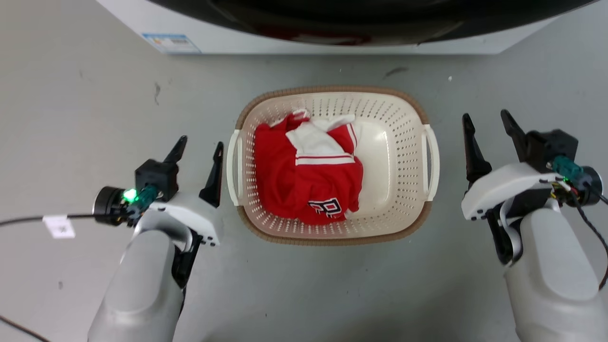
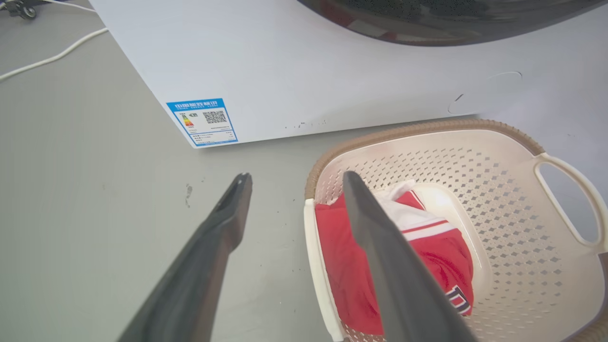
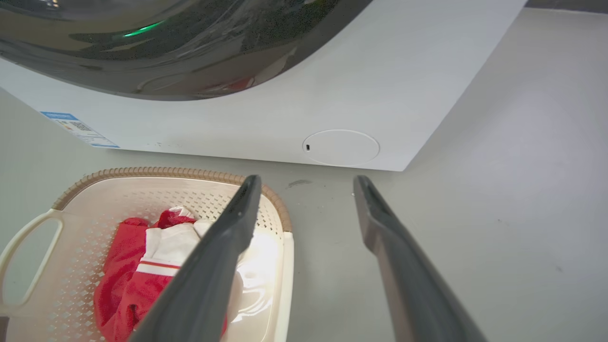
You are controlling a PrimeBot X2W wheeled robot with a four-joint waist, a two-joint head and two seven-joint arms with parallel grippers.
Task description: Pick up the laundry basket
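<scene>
Jaws apart and empty: left jaws just beside one white handle (image 1: 232,166), right jaws near the other.
The cream perforated plastic laundry basket (image 1: 396,128), rounded-rectangular with a brown woven-look rim, sits on the smooth grey floor (image 1: 95,95) before a white washing machine (image 1: 285,43), holding a crumpled red-and-white garment (image 1: 294,185).

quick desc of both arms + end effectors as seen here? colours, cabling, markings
Both arms: pale grey rounded forearms, white wrist shells, black housings. Left end effector and right end effector each have two long, dark, tapered fingers. Left wrist: lit green LED, black cable with a white tag. Right wrist: teal connector, black cable, coloured wires.
</scene>
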